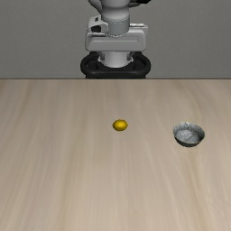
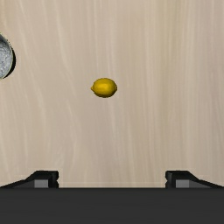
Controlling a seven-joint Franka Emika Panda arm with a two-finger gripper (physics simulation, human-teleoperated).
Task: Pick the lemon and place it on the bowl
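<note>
- Two dark, blocky fingertips [image 2: 42,178] of the hand [image 2: 112,179] are standing far apart in the wrist view, so the hand is hanging open, clear of the lemon [image 2: 104,87].
- One small lemon [image 1: 120,125] is lying on bare wood near the middle of the exterior view, showing as a smooth, bright yellow oval with slightly pointed ends.
- From the wrist, that lemon is sitting ahead of the spread fingers, roughly centred between them and well apart from both.
- Toward the exterior view's right, a little lower in the frame than the lemon and well apart from it, the bowl [image 1: 189,135] is resting upright: round, shallow and grey, with a mottled metallic sheen.
- From the wrist, a curved slice of the bowl [image 2: 4,59] is showing off to one side of the lemon, its rim catching light.
- Underneath everything, the tabletop [image 1: 54,162] is spreading out as pale, matte wood with fine straight grain, and the wrist view is showing that grain [image 2: 157,70] more closely.
- At the top centre, the exterior view is taking in the robot arm [image 1: 115,36], white and glossy, rising from a black ring base [image 1: 115,67] before a plain grey wall [image 1: 36,36].
</note>
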